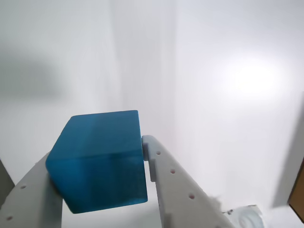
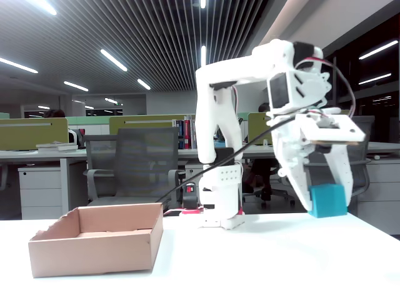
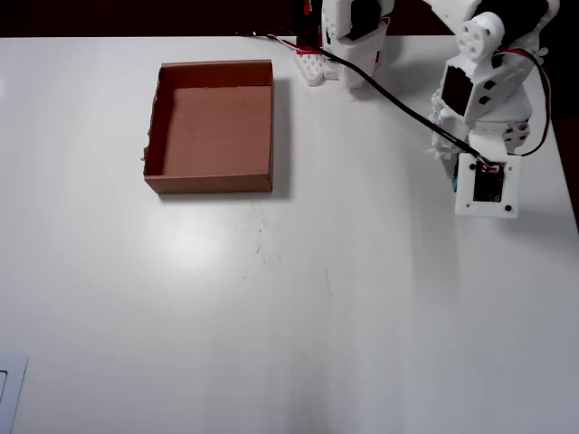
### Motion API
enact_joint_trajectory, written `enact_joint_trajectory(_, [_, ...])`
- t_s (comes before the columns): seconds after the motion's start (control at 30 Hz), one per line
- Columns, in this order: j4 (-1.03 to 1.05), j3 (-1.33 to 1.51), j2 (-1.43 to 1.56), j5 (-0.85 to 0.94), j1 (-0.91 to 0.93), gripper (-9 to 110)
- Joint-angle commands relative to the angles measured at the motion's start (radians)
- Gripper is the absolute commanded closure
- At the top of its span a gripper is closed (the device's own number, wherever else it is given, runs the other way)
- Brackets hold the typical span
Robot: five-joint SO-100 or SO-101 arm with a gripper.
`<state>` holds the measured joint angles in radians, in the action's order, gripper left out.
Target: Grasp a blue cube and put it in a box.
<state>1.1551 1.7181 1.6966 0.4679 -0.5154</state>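
The blue cube (image 1: 102,166) fills the lower left of the wrist view, clamped between the two white fingers of my gripper (image 1: 97,154), which is shut on it. In the fixed view the cube (image 2: 328,200) hangs in the gripper (image 2: 319,200) just above the white table at the right. The tan cardboard box (image 2: 94,247) stands open and empty at the left, far from the cube. From overhead the box (image 3: 210,183) sits at upper left; the arm's wrist covers the gripper, and only a cyan sliver of the cube (image 3: 451,181) shows at the right.
The arm's base (image 2: 220,200) stands at the table's back edge with a black cable (image 3: 398,95) running to the wrist. The table's right edge (image 3: 568,194) lies close to the gripper. A white flat object (image 3: 9,391) sits at the overhead view's bottom-left corner.
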Motion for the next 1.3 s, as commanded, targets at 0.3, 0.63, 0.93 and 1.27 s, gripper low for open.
enact_joint_trajectory(0.3, [0.133, -0.038, 0.178, -0.003, 0.333, 90])
enact_joint_trajectory(0.63, [0.202, 0.043, 0.365, 0.006, 0.627, 90])
enact_joint_trajectory(0.93, [0.284, 0.087, 0.420, 0.015, 0.867, 89])
enact_joint_trajectory(1.27, [0.281, 0.091, 0.359, 0.051, 1.104, 89])
